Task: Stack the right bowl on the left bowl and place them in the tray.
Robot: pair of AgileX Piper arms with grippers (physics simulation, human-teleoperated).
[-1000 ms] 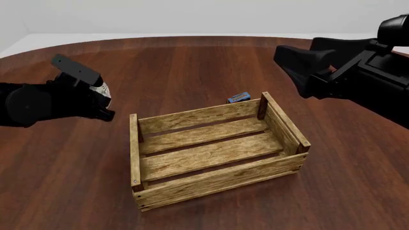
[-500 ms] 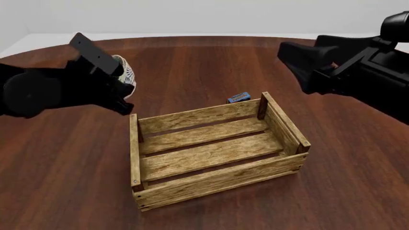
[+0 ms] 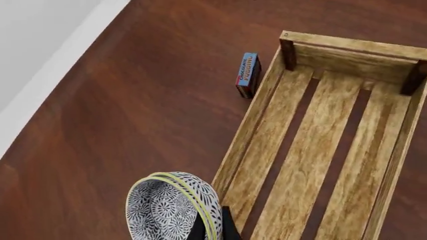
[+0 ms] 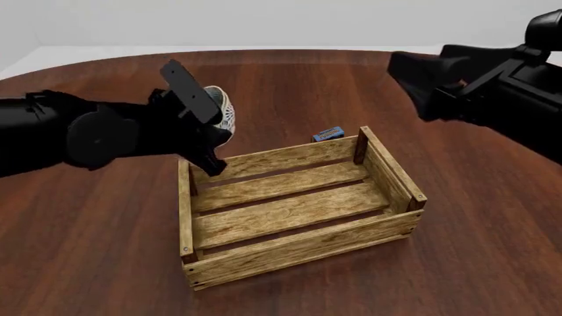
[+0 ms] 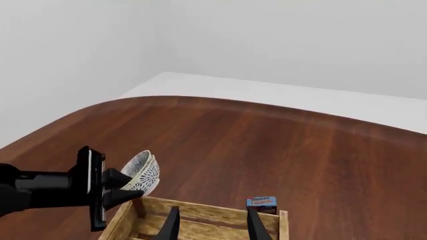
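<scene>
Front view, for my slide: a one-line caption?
Left hand carries stacked bowls toward the empty tray.

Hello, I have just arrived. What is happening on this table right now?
The left gripper holds the stacked bowls, two speckled bowls nested together and tilted on their side, above the table near the far left corner of the tray. The wooden tray has nothing in it yet. The right gripper hovers with open fingers near the far right side of the tray, holding nothing. A small blue box lies on the table just behind the tray.
</scene>
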